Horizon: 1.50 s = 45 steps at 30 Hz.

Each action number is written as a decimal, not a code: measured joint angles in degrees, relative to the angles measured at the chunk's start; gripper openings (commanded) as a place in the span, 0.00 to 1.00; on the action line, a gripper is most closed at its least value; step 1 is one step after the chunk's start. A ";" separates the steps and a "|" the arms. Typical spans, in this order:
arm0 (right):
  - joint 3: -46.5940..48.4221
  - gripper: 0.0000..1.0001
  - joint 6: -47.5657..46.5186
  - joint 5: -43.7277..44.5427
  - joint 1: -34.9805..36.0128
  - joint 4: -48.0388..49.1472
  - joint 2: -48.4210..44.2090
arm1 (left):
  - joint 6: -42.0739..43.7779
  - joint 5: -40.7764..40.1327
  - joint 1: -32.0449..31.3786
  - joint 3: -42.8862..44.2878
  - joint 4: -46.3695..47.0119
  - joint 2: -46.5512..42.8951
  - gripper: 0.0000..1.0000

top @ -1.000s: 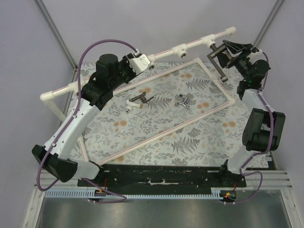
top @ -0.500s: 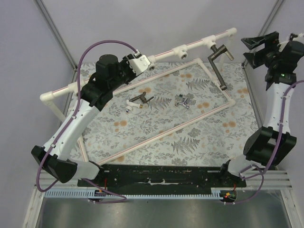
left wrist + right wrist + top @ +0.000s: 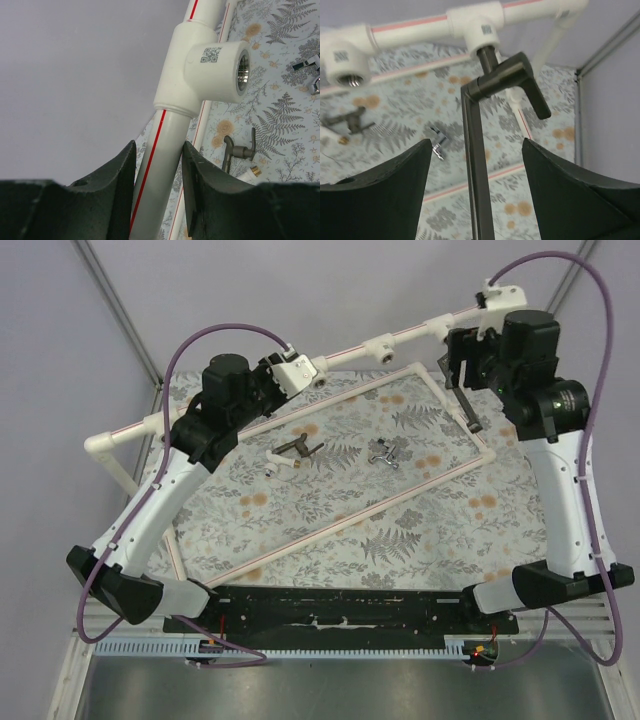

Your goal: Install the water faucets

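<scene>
The dark L-shaped faucet (image 3: pixel 462 390) hangs from a socket of the white pipe frame (image 3: pixel 350 348) at the back right, its long tube spout pointing down. My right gripper (image 3: pixel 455 365) is open, and in the right wrist view (image 3: pixel 477 145) the tube (image 3: pixel 479 165) runs between the jaws without touching them. My left gripper (image 3: pixel 300 370) is shut on the frame's pipe (image 3: pixel 170 125) just below an empty tee socket (image 3: pixel 220 65). The shorter dark faucet, a separate white fitting and the silver cross-handled faucet (image 3: pixel 387 454) lie on the mat.
A floral mat (image 3: pixel 340 510) covers the table, with the lower pipe rectangle (image 3: pixel 330 530) lying on it. Another empty socket (image 3: pixel 347 65) sits left of the mounted faucet. Grey walls and metal corner posts (image 3: pixel 115 305) enclose the back.
My right arm left the L-shaped faucet, swung up and out to the right, then came back with the wrist turned, jaws open around the spout. The left arm has not moved.
</scene>
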 measured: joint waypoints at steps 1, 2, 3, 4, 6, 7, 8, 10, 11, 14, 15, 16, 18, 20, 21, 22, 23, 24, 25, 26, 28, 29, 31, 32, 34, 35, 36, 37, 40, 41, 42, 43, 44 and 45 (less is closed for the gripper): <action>-0.02 0.80 -2.16 3.50 2.25 -2.14 0.79 | -0.02 -0.02 0.00 0.00 -0.04 0.00 0.06; -0.20 0.79 -3.85 6.38 3.96 -3.67 1.62 | 0.00 -0.02 0.00 0.02 -0.04 0.00 0.05; -0.35 0.79 -5.16 8.63 5.29 -4.96 2.36 | 0.00 -0.02 0.00 0.02 -0.04 0.00 0.06; -0.76 0.78 -6.58 10.91 6.82 -6.10 3.28 | -0.02 -0.02 0.00 0.02 -0.04 0.00 0.06; -0.96 0.76 -8.44 13.75 8.90 -8.35 5.22 | 0.00 -0.04 0.00 0.02 -0.02 0.04 0.06; -0.96 0.74 -9.18 14.82 9.66 -9.07 6.29 | -0.02 -0.04 0.00 0.02 -0.02 0.04 0.05; -0.96 0.73 -9.70 15.74 10.12 -9.46 7.10 | -0.02 -0.04 0.00 0.02 -0.02 0.04 0.06; -0.96 0.70 -10.78 17.53 10.64 -10.03 8.81 | -0.02 -0.04 0.00 0.02 -0.02 0.04 0.06; -0.96 0.68 -11.17 18.67 10.71 -10.21 9.70 | -0.02 -0.04 0.00 0.02 -0.02 0.04 0.05; -0.92 0.46 -11.98 21.05 10.69 -10.25 12.11 | -0.02 -0.04 0.00 0.02 -0.02 0.04 0.06; -0.76 0.39 -12.20 21.88 10.69 -10.27 13.11 | -0.02 -0.04 0.00 0.02 0.00 0.04 0.06; -0.55 0.31 -12.52 22.58 10.67 -10.36 14.03 | -0.02 -0.15 0.00 0.02 -0.02 0.04 0.06; 0.13 0.19 -13.27 24.33 10.47 -10.75 15.30 | -0.02 -0.24 0.00 -0.02 -0.04 -0.04 0.06; 1.44 0.10 -14.36 23.56 9.84 -11.82 15.54 | 0.00 -0.15 0.00 -0.17 0.24 -0.13 0.06; 2.01 0.06 -14.99 22.77 9.84 -12.33 15.54 | 0.00 -0.28 -0.02 -0.24 0.26 -0.13 0.05; 2.80 0.05 -14.97 22.03 9.94 -12.76 15.54 | 0.00 -0.33 0.00 -0.35 0.26 -0.22 0.06; 3.65 0.04 -14.73 20.79 9.75 -13.29 15.54 | 0.00 -0.28 0.00 -0.37 0.35 -0.31 0.05; 4.39 0.04 -14.27 19.04 9.29 -13.73 15.54 | 0.00 -0.26 0.02 -0.44 0.39 -0.31 0.06; 5.40 0.04 -13.29 16.33 8.24 -14.49 15.54 | 0.00 -0.28 0.00 -0.55 0.50 -0.31 0.06; 6.16 0.04 -12.37 13.49 7.10 -14.99 15.54 | 0.02 -0.31 0.00 -0.72 0.70 -0.39 0.06; 7.69 0.03 -9.97 6.40 3.98 -15.91 15.52 | 0.04 -0.50 0.00 -1.18 1.22 -0.57 0.06; 8.48 0.03 -8.20 1.77 1.88 -16.37 15.52 | 0.04 -0.68 0.00 -1.40 1.55 -0.63 0.05; 9.42 0.03 -4.81 -6.43 -1.81 -16.59 15.52 | 0.09 -0.79 -0.04 -1.81 2.16 -0.72 0.06; 9.66 0.04 -2.36 -11.82 -4.35 -16.50 15.52 | 0.11 -0.85 -0.07 -1.99 2.40 -0.81 0.05; 9.60 0.06 3.58 -23.58 -9.64 -15.39 15.52 | 0.17 -0.83 -0.13 -2.25 2.78 -0.94 0.06; 8.94 0.10 7.50 -29.53 -12.35 -13.81 15.52 | 0.28 -0.90 -0.20 -2.38 3.08 -0.94 0.06; 8.17 0.15 10.75 -34.03 -14.27 -12.46 15.47 | 0.33 -0.92 -0.22 -2.51 3.30 -0.94 0.05; 6.67 0.21 15.10 -39.30 -16.46 -10.05 15.34 | 0.46 -1.01 -0.26 -2.69 3.58 -0.98 0.06; 3.32 0.41 25.59 -49.22 -20.50 -4.15 15.28 | 0.55 -1.42 -0.26 -3.08 4.35 -1.01 0.05; 2.78 0.46 28.87 -50.66 -21.38 -2.97 15.28 | 0.59 -1.51 -0.26 -3.21 4.46 -1.07 0.05; 2.56 0.49 31.98 -50.51 -22.32 -1.03 15.28 | 0.68 -1.53 -0.28 -3.39 4.20 -1.31 0.06; 2.56 0.52 34.32 -50.25 -23.45 1.36 15.28 | 0.72 -1.49 -0.39 -3.56 4.04 -1.66 0.06; 2.56 0.53 36.09 -49.40 -24.96 3.69 15.28 | 0.74 -1.57 -0.52 -3.65 3.87 -1.99 0.06; 2.56 0.54 36.96 -48.52 -26.32 5.35 15.15 | 0.74 -1.53 -0.55 -3.80 3.76 -2.12 0.06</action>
